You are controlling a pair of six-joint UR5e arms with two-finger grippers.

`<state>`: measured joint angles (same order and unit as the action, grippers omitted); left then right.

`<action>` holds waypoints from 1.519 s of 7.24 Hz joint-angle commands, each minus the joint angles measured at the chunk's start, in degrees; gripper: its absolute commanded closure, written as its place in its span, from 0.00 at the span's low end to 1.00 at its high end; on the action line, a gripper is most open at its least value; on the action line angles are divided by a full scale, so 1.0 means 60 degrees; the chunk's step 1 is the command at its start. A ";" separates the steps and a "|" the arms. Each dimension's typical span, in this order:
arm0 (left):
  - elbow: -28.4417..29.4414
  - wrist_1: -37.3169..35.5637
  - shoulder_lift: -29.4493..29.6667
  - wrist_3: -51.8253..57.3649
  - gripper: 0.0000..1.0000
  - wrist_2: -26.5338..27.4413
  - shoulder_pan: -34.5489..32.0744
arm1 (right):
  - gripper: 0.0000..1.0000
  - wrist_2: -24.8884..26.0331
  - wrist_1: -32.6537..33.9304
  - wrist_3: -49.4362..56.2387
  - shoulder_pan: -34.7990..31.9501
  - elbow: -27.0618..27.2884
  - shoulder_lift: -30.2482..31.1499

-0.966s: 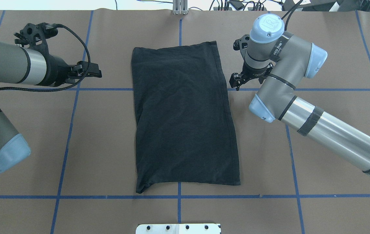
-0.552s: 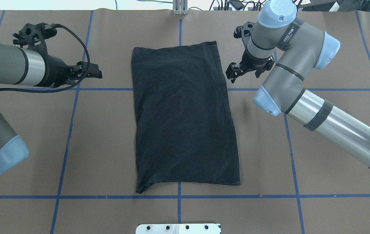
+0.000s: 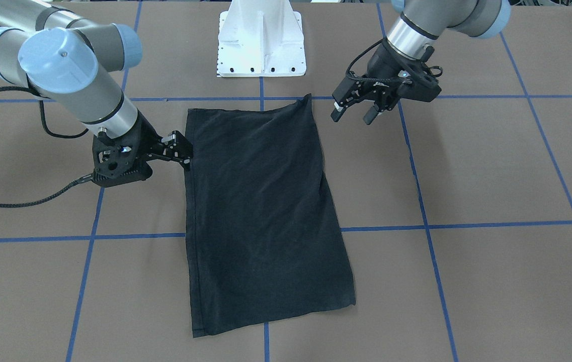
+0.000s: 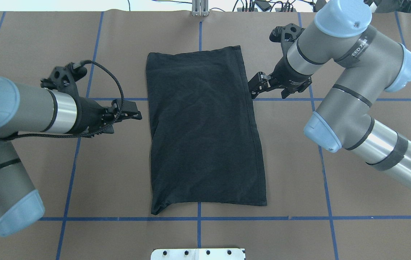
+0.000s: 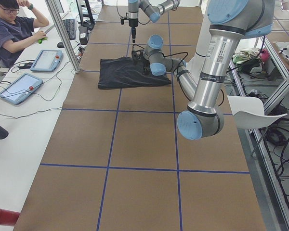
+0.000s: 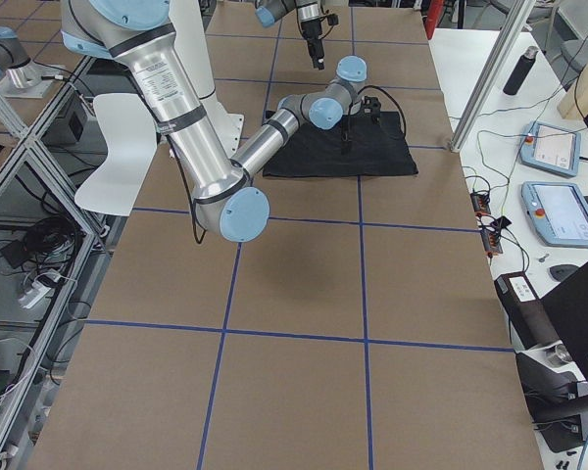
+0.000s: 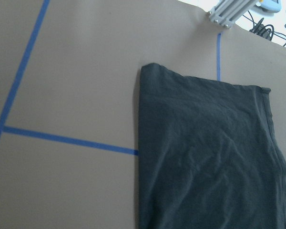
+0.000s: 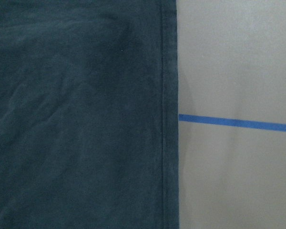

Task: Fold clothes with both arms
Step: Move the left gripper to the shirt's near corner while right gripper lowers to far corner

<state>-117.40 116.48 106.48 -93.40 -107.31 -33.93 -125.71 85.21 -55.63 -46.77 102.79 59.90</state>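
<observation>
Folded black T-shirt flat at the middle of the worktop, one gripper at each long side.
Long, softly creased knit rectangle, stitched hem down one side, on matte brown paper gridded with blue tape. Left gripper spread apart near the plain folded side; right gripper spread apart just beside the hem.

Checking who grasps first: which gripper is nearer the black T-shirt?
Right. The right gripper sits at one long edge of the black T-shirt; the left gripper hangs apart from the opposite edge, with a visible gap.
</observation>
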 commanded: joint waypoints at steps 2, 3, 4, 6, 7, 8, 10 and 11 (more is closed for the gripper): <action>0.0099 0.0363 -0.0066 -0.1920 0.00 0.1416 0.2265 | 0.00 -0.0318 -0.0008 -0.0851 0.0075 0.0972 0.0359; 0.0419 0.0377 -0.0067 -0.1953 0.00 0.1521 0.2619 | 0.00 -0.0318 -0.0008 -0.0866 0.0075 0.0973 0.0359; 0.0871 0.0377 0.0049 -0.1968 0.00 0.1522 0.2739 | 0.00 -0.0318 -0.0008 -0.0851 0.0090 0.0959 0.0359; 0.1256 0.0406 0.0007 -0.1939 0.00 0.1493 0.2901 | 0.00 -0.0318 -0.0008 -0.0851 0.0148 0.0944 0.0359; 0.1503 0.0465 0.0036 -0.1954 0.00 0.1508 0.2916 | 0.00 -0.0318 -0.0008 -0.0851 0.0149 0.0929 0.0359; 0.1723 0.0900 0.0021 -0.2012 0.00 0.1522 0.3293 | 0.00 -0.0318 -0.0008 -0.0851 0.0163 0.0900 0.0359; 0.1843 0.1168 0.0080 -0.2393 0.01 0.1537 0.3662 | 0.00 -0.0318 -0.0008 -0.0851 0.0149 0.0900 0.0373; 0.1828 0.1183 0.0080 -0.2408 0.09 0.1552 0.3663 | 0.00 -0.0318 -0.0008 -0.0851 0.0149 0.0900 0.0373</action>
<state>-106.52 123.22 106.90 -107.50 -98.10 -12.46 -127.62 85.17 -60.73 -45.85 108.21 62.11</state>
